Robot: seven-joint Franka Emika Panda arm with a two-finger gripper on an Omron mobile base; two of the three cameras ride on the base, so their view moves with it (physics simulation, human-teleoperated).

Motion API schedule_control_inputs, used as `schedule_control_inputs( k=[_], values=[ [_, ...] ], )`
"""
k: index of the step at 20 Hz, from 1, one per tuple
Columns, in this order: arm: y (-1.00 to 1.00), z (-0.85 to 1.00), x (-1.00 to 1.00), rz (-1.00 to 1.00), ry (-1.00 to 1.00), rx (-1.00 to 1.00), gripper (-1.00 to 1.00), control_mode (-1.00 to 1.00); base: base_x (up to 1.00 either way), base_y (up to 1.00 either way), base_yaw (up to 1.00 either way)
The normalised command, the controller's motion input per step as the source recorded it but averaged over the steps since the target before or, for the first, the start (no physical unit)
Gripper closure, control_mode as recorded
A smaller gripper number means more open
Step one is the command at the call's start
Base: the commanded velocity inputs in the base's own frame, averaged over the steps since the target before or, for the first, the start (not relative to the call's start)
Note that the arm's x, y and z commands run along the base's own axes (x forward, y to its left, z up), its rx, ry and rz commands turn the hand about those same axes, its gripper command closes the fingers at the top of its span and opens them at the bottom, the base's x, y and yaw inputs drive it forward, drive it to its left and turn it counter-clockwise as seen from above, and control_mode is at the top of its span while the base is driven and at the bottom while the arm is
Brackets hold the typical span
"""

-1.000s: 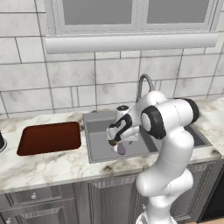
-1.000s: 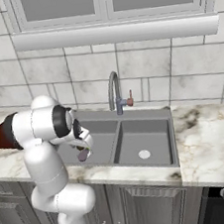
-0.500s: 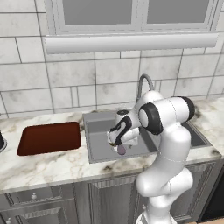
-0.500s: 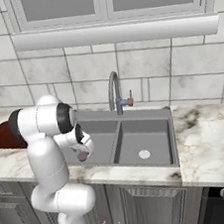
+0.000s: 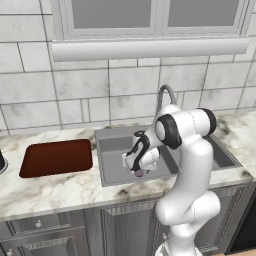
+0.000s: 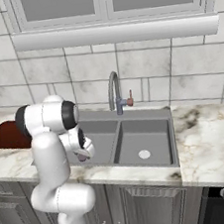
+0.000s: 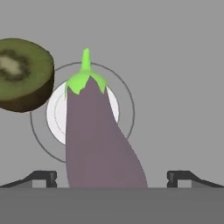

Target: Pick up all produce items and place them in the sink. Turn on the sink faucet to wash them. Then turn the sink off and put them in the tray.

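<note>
The eggplant (image 7: 98, 135) lies stem-end away from me, its green cap over the pale round drain (image 7: 59, 114) of the sink's left basin, and its fat end runs down between my two fingertips (image 7: 41, 177), which stand wide on either side of it. Whether my pads actually press its flanks I cannot tell from the hand view, since the grip point is hidden at the bottom edge; from the left base view a bit of purple (image 5: 139, 173) shows just under my gripper (image 5: 135, 167), so I judge I am not carrying it yet. Beside the drain, up and to the left in my hand view, lies the other produce item, a halved kiwi (image 7: 24, 74) (green flesh and pale core showing), also on the basin floor. The sink (image 5: 107, 170) is below me, the faucet (image 6: 114, 91) rises behind the divider, and the reddish-brown tray (image 5: 55, 157) sits on the counter well to the left of the basin. To do this step well I should lower close to the floor before closing my fingers on the eggplant, and aim a little clear of the kiwi. Then I should lift straight up, clear of the faucet's spout.
</note>
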Motion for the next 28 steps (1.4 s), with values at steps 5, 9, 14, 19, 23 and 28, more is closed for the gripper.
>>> schedule_control_inputs(
  k=[5,9,14,19,23,28],
  values=[
    [0.00,-0.27,0.01,0.00,-0.06,0.05,-1.00,-1.00,0.00,0.00,0.00],
    [-0.01,-0.10,0.00,0.00,0.01,0.00,1.00,-1.00,0.00,0.00,0.00],
    [0.01,0.00,0.00,0.00,0.00,0.00,1.00,-1.00,0.00,0.00,0.00],
    [0.07,0.40,-0.03,0.06,-0.07,0.00,1.00,-1.00,0.00,0.00,0.00],
    [0.23,0.74,0.00,0.11,-0.15,0.00,1.00,-1.00,0.00,0.00,0.00],
    [0.40,0.86,-0.02,0.11,-0.18,0.00,1.00,-1.00,0.00,0.00,0.00]
  ],
)
